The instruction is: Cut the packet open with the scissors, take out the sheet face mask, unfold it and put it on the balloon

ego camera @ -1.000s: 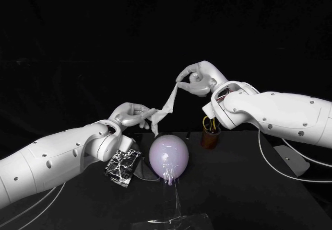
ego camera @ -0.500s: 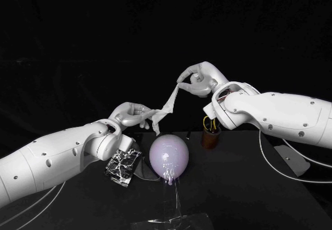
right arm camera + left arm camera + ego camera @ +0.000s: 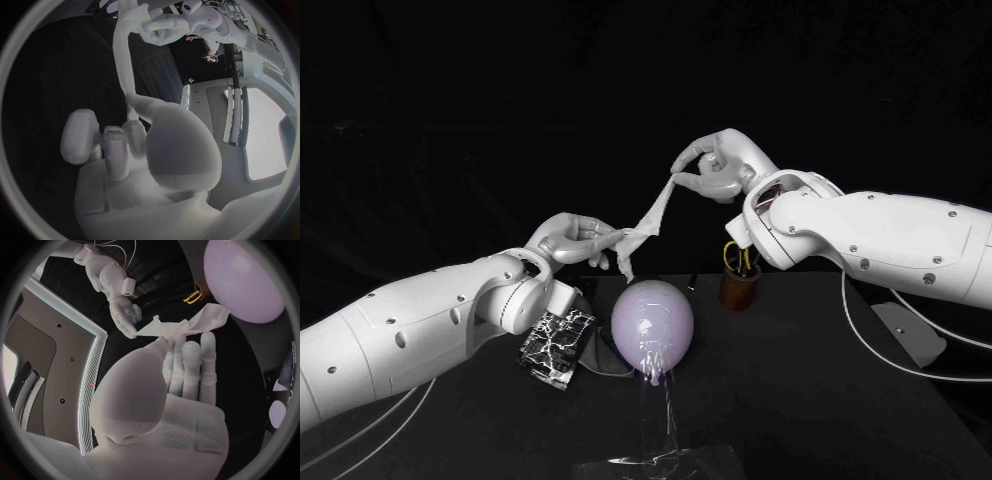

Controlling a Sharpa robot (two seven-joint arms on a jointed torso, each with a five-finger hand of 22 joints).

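Black table (image 3: 805,400), both white arms up over it: left arm (image 3: 416,335) comes in low, right arm (image 3: 877,235) sits higher.

Lilac balloon (image 3: 652,328) stands upright mid-table, knot end down, on a thin clear stand (image 3: 668,455).

White sheet mask (image 3: 651,213) is in the air above and behind the balloon, not touching it. It is stretched as a twisted band between the two hands (bunched, not spread flat).
- Right hand (image 3: 715,165) is up high and pinches the top end between thumb and a finger.
- Left hand (image 3: 574,240) is lower and pinches the bottom end between thumb and a finger. A short tail hangs down toward the balloon's top.

Left wrist view agrees: the left hand's fingers (image 3: 190,365) run out to the mask's near end, the right hand clamps the far end, and the balloon is off to one side.

Right wrist view: the mask runs as a narrow strip from the right hand's thumb out to the left hand.

Packet (image 3: 557,348) is black with white marbling, tilted, just beside the balloon on its left and tucked against the left wrist. Can't tell if it rests on the table or how it's cut.

Brown holder (image 3: 738,290) stands behind the balloon to the right, under the right wrist. Scissors (image 3: 736,262) stand in it, handles up.
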